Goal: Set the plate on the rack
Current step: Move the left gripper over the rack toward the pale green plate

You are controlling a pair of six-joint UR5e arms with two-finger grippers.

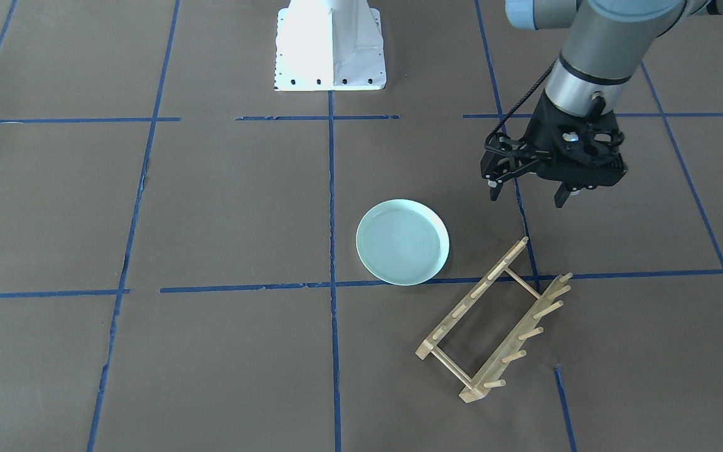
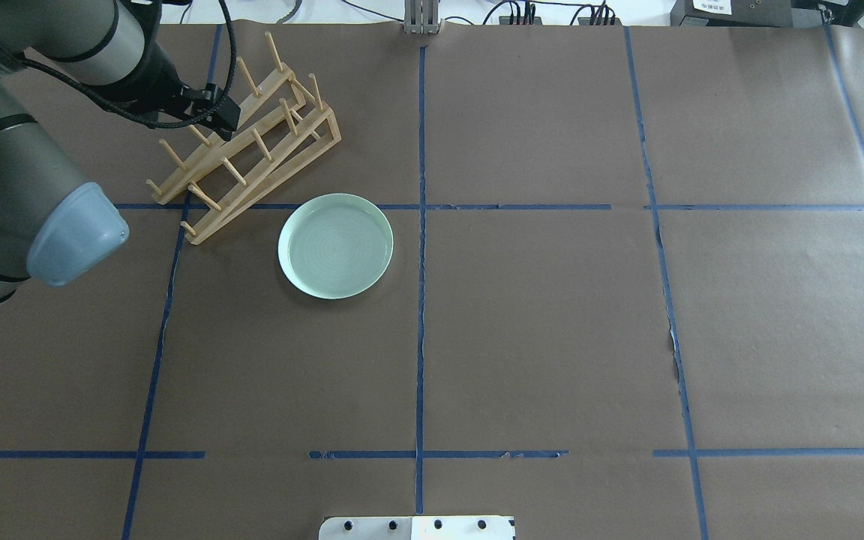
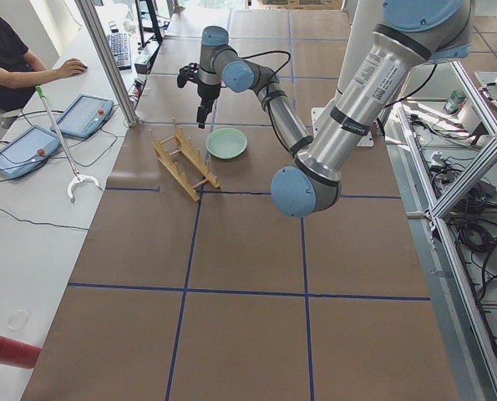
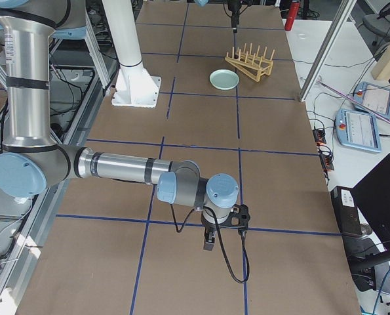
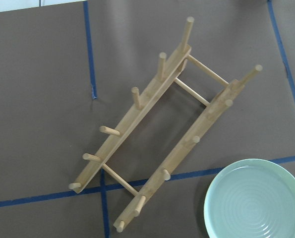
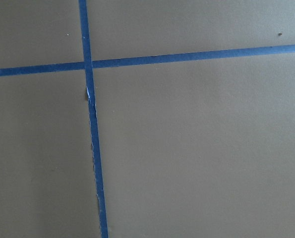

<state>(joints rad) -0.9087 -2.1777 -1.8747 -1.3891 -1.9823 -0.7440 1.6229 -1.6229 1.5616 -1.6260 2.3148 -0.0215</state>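
Note:
The pale mint-green plate [image 1: 402,242] lies flat on the brown table near the middle; it also shows in the overhead view [image 2: 335,245] and in the left wrist view [image 5: 256,198]. The light-wood rack [image 1: 493,320] stands empty just beside it, angled across a blue tape line [image 2: 252,150] [image 5: 157,129]. My left gripper [image 1: 526,199] hangs open and empty above the table, by the rack's end nearer the robot, apart from plate and rack. My right gripper [image 4: 208,243] is far off, low over bare table. I cannot tell whether it is open or shut.
The white robot base [image 1: 330,50] stands at the table's robot side. Blue tape lines [image 1: 331,251] grid the brown table. An operator [image 3: 14,58] sits at a side bench with tablets [image 3: 85,113]. A red cylinder [image 3: 10,349] lies on that bench.

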